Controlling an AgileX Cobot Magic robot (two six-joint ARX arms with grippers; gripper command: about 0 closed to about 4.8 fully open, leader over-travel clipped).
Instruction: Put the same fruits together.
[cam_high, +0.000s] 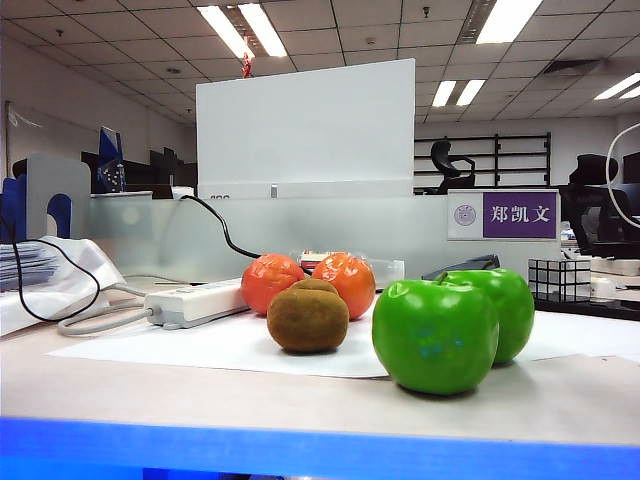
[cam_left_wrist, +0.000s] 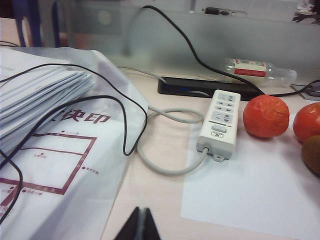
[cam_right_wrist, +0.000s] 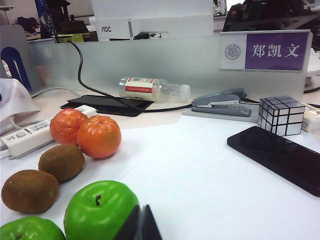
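On a white sheet of paper (cam_right_wrist: 210, 175) spread over the pale desk (cam_high: 200, 385), the six toy fruits lie sorted in pairs. Two glossy bright green apples (cam_high: 436, 335) (cam_high: 500, 305) sit touching each other at the near right of the exterior view. To their left rests a fuzzy brown oval kiwi (cam_high: 308, 318); the right wrist view shows it has a partner, two kiwis (cam_right_wrist: 62, 162) (cam_right_wrist: 30, 191) lying just beside one another. Behind them, farther from the camera, two shiny orange-red tangerines (cam_high: 271, 281) (cam_high: 345, 282) stand side by side, not quite touching.

The left gripper (cam_left_wrist: 139, 226) has its dark fingers pressed together, holding nothing; it hovers over the left part of the desk, near a clear plastic bag of printed papers (cam_left_wrist: 55, 150), with a white power strip (cam_left_wrist: 219, 122) and its grey cord ahead of it, and the tangerines beyond at the right. The right gripper (cam_right_wrist: 139, 225) is likewise pressed closed and empty, hanging just beside the nearer green apple (cam_right_wrist: 98, 213) above the white sheet.

Farther right lie a black phone (cam_right_wrist: 277, 157) and a black-and-white gridded cube (cam_right_wrist: 281, 115), well apart from the fruit. A grey stapler (cam_right_wrist: 220, 103) and a clear plastic bottle with a red label (cam_right_wrist: 152, 88) lie near the frosted partition, which carries a purple name plate (cam_right_wrist: 272, 51).
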